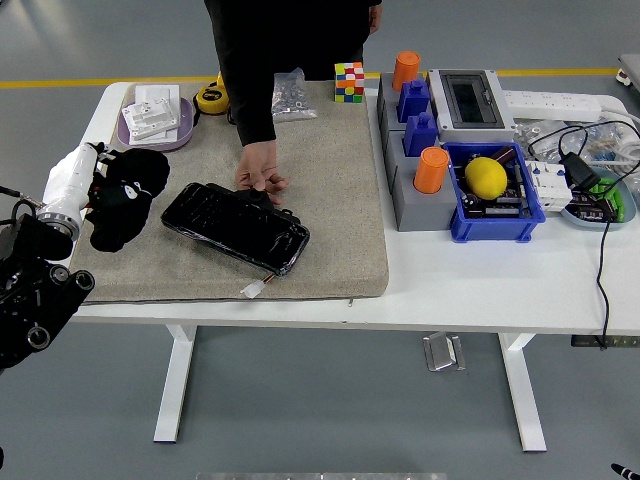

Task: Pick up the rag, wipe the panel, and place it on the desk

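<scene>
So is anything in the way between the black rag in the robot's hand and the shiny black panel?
No, nothing visible blocks it. The left hand holds the rag just left of the panel, with only bare mat between them. A person's hand rests on the panel's far edge, not in the path.

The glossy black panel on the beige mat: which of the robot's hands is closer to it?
Left. The left hand, holding the black rag, sits just left of the glossy black rectangular panel. The right hand is out of view.
</scene>
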Robot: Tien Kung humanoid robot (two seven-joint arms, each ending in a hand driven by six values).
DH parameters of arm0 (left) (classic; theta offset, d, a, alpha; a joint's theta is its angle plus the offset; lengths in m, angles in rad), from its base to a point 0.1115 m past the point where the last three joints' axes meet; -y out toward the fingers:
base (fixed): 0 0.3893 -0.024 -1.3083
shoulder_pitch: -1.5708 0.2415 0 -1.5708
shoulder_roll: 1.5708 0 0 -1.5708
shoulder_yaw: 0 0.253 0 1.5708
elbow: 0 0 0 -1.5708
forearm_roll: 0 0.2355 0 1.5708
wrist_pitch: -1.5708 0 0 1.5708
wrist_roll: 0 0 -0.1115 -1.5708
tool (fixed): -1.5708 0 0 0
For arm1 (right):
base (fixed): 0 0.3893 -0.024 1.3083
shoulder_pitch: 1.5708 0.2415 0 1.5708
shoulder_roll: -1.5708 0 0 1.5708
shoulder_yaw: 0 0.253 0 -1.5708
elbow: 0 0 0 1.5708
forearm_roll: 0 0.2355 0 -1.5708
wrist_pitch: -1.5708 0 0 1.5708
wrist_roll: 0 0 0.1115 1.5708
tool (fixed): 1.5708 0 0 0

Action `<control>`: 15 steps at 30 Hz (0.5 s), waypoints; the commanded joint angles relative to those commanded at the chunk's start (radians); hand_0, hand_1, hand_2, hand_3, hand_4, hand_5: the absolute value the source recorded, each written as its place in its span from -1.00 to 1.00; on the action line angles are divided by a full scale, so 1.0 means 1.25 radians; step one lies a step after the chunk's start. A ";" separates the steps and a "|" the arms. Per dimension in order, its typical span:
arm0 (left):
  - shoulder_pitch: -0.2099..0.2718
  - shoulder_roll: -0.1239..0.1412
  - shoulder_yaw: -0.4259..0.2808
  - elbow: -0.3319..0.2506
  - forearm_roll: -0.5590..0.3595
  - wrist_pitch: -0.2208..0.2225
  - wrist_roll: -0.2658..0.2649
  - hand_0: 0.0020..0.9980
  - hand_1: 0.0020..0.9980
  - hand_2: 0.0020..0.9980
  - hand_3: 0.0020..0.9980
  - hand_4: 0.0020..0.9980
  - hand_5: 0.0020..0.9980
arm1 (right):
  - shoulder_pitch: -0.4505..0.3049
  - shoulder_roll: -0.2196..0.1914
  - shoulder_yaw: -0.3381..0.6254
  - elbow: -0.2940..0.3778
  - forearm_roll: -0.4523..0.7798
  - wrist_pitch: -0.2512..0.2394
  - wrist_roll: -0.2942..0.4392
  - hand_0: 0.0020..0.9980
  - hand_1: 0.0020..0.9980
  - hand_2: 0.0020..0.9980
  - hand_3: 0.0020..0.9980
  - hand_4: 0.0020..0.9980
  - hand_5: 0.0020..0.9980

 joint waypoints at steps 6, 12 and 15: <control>0.004 -0.015 0.014 -0.005 0.001 0.001 0.003 -0.55 -0.67 -0.07 -0.35 -0.34 -1.00 | -0.003 -0.001 -0.002 0.000 0.000 0.002 0.000 0.42 0.17 0.30 0.15 0.99 0.05; 0.002 -0.020 0.044 -0.005 -0.001 0.003 0.007 -0.55 -0.68 -0.06 -0.35 -0.36 -1.00 | -0.004 -0.002 -0.001 -0.001 0.000 0.002 0.000 0.42 0.17 0.30 0.15 0.99 0.05; -0.005 -0.023 0.063 -0.004 -0.003 0.005 0.007 -0.56 -0.68 -0.06 -0.35 -0.36 -1.00 | -0.004 -0.003 -0.003 -0.001 0.000 0.002 0.000 0.42 0.17 0.30 0.15 0.99 0.05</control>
